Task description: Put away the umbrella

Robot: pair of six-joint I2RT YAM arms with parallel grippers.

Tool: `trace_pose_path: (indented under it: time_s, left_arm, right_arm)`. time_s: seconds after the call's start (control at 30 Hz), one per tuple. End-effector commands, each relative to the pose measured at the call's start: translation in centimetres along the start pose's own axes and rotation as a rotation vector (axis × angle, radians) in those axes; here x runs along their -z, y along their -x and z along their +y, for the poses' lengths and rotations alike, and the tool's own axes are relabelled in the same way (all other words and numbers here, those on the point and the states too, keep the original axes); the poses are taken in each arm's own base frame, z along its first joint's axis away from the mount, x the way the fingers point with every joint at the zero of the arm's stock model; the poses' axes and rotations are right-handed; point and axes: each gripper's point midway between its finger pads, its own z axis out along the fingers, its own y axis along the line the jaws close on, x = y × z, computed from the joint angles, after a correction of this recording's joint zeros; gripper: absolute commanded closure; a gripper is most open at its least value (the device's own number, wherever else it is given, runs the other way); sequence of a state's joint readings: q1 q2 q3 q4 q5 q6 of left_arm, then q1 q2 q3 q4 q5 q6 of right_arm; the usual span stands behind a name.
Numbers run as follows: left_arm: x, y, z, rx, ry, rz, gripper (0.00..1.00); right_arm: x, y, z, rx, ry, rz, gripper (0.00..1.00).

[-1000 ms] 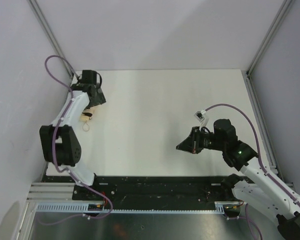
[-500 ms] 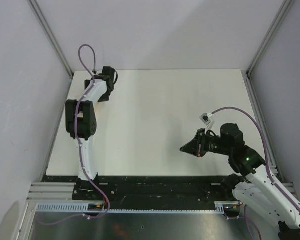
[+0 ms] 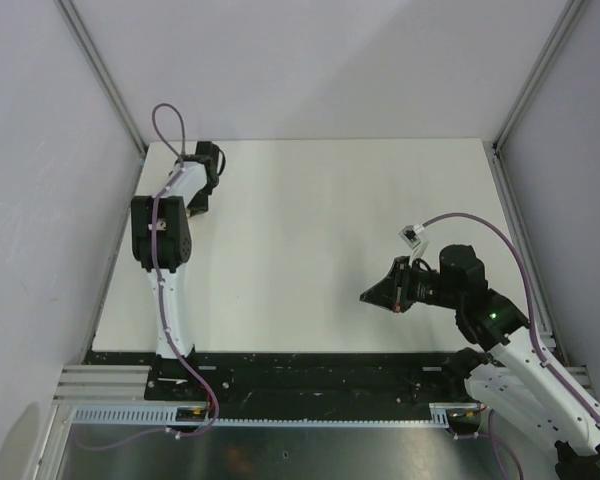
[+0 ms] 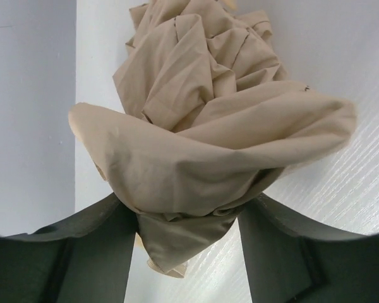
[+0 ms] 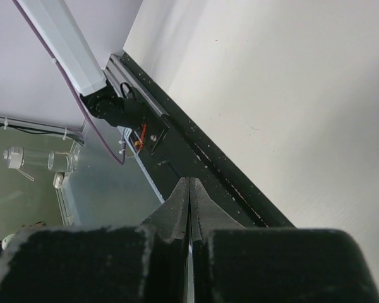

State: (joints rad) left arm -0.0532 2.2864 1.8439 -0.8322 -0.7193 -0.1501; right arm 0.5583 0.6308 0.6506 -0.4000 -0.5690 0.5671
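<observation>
Umbrella (image 4: pixel 202 145): bunched beige fabric, between left tool's closing jaws; wall (image 4: pixel 25 113) close at its left. Right tool (image 5: pixel 189 196): closed, empty, held above desk (image 5: pixel 290 95) near edge.

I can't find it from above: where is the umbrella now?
In the left wrist view, the umbrella is bunched in the left gripper, over the table's far left corner beside the wall. From above, the left arm hides it.

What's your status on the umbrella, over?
Left gripper closing on the umbrella, fabric bunched between its fingers, far-left corner of the table. Right gripper shut, empty, over the right side. Nothing seen in the way.
</observation>
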Motion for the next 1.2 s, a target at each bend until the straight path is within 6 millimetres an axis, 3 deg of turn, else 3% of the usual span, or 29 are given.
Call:
trace_pose_path:
  time_s: [0.0, 0.13, 0.3, 0.4, 0.53, 0.67, 0.77, 0.87, 0.97, 1.1, 1.17]
  left_arm:
    - [-1.2, 0.3, -0.1, 0.037, -0.072, 0.032, 0.41]
    - [-2.6, -0.2, -0.1, 0.089, -0.152, 0.081, 0.59]
    - [-0.3, 1.3, -0.7, 0.15, -0.296, 0.056, 0.86]
    - [3.8, 2.9, -1.3, 0.228, -0.472, 0.013, 0.9]
    - [11.6, 5.2, -3.1, 0.323, -0.878, -0.053, 0.9]
    - [19.6, 5.8, -6.0, 0.373, -1.361, -0.074, 0.89]
    - [25.8, 5.5, -6.5, 0.352, -1.623, -0.147, 0.87]
    - [31.9, 3.9, -5.9, 0.285, -1.811, -0.25, 0.85]
    - [38.5, 1.5, -4.6, 0.208, -1.981, -0.369, 0.82]
    - [44.0, -2.2, -3.8, 0.131, -2.078, -0.436, 0.8]
    - [46.3, -4.1, -3.9, 0.076, -2.12, -0.45, 0.79]
  right_arm:
    - [0.0, 0.8, 0.5, 0.008, 0.02, -0.023, 1.0]
    - [0.1, 1.2, 0.8, 0.003, 0.03, -0.044, 1.0]
    - [0.1, 1.4, 0.7, -0.004, 0.026, -0.045, 1.0]
    - [0.0, 1.4, 0.6, -0.004, 0.022, -0.044, 1.0]
    - [-0.7, 1.2, -0.1, -0.009, 0.008, -0.02, 1.0]
    - [-1.9, 1.5, -0.8, -0.011, 0.005, 0.0, 1.0]
    - [-3.7, 3.2, -0.7, -0.034, 0.053, -0.002, 1.0]
    - [-5.9, 6.5, 0.9, -0.096, 0.21, -0.035, 0.85]
    - [-7.9, 9.8, 3.3, -0.069, 0.388, -0.063, 0.57]
    - [-10.3, 13.2, 4.6, -0.003, 0.437, -0.113, 0.16]
    - [-10.9, 14.8, 4.9, 0.019, 0.424, -0.146, 0.04]
